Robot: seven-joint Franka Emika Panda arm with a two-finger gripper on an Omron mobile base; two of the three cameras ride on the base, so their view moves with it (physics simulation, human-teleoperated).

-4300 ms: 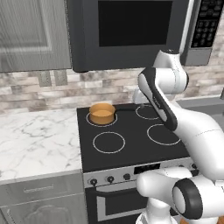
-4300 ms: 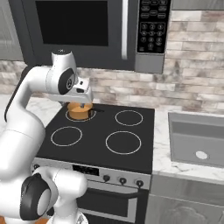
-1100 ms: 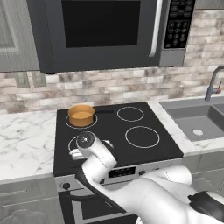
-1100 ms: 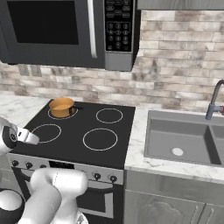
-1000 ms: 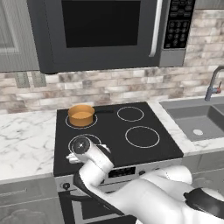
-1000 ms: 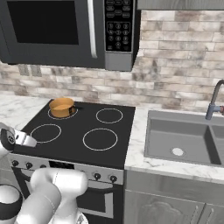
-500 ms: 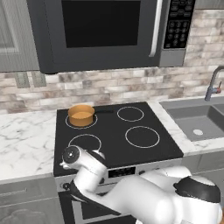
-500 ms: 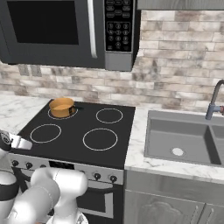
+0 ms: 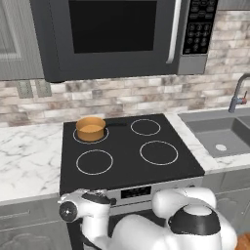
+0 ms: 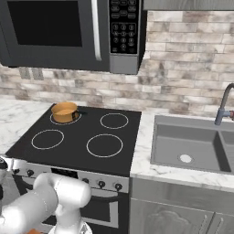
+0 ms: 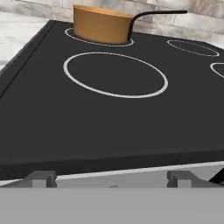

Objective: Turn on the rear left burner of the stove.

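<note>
The stove (image 9: 128,161) is a black glass top with four thin white rings. The rear left burner (image 9: 78,138) shows as a white ring, not glowing, under a small copper saucepan (image 9: 90,128). It appears again as the rear left burner (image 10: 54,120) and, in the hand view, the rear left burner (image 11: 83,40) beneath the saucepan (image 11: 101,25). My gripper (image 9: 97,197) hangs low at the stove's front left corner, level with the silver panel. In the hand view the gripper (image 11: 113,178) is open, its fingertips (image 11: 41,177) wide apart with nothing between them, looking across the glass.
Small black knobs (image 10: 101,183) and a dark display (image 10: 64,172) line the front panel. A large front left ring (image 11: 114,73) lies right ahead of the hand. A microwave (image 9: 117,34) hangs above; marble counter (image 9: 27,161) lies left, a sink (image 10: 192,146) right.
My hand has sunk from above the front left burner, down and to the left, to the stove's front edge. The saucepan and rings are as before.
</note>
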